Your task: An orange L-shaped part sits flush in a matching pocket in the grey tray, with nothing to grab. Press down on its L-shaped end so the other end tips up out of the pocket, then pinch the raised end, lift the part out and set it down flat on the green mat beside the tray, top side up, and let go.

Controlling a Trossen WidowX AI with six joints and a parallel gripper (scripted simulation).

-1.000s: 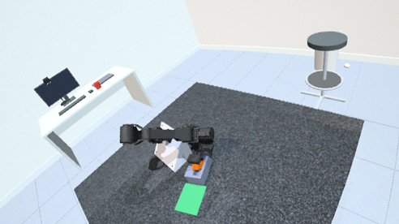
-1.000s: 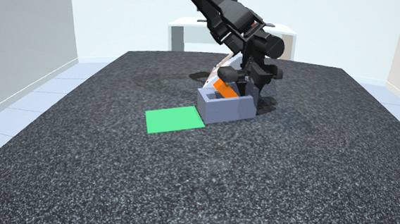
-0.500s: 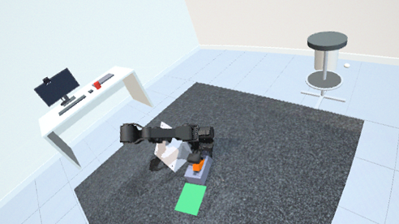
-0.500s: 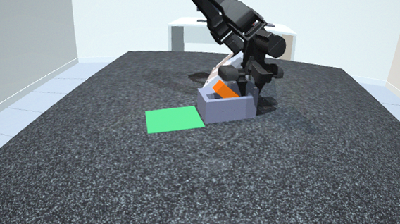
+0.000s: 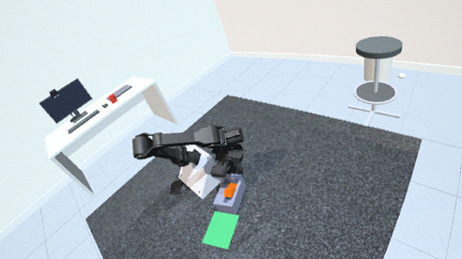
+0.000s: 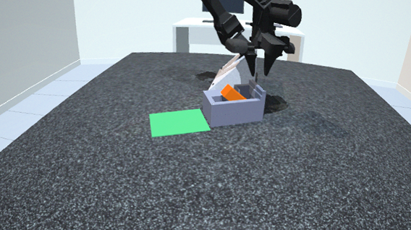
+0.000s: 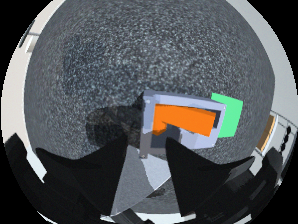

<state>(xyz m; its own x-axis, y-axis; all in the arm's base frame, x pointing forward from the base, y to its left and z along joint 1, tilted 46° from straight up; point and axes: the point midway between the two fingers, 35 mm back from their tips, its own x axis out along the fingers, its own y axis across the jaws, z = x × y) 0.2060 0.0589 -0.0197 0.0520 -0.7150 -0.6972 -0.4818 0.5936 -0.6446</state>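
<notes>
The orange part [image 5: 230, 190] [image 6: 234, 92] [image 7: 187, 118] rests tilted in the grey tray [image 5: 225, 206] [image 6: 236, 113] [image 7: 190, 100]. Its straight end, towards the green mat, sticks up above the tray rim, and its L-shaped end is down in the pocket at the other side. The green mat [image 5: 221, 230] [image 6: 178, 123] [image 7: 231, 116] lies flat beside the tray, with nothing on it. My gripper [image 6: 260, 75] [image 7: 147, 140] is partly open and empty. Its fingertips point down above the tray end farthest from the mat, clear of the part.
A white angular panel [image 5: 203, 185] [image 7: 155, 172] stands close beside the tray, below the arm. The tray has a raised, notched end wall [image 6: 258, 89] on the side away from the mat. A desk [image 5: 102, 115] and a stool [image 5: 379, 47] stand off the dark carpet.
</notes>
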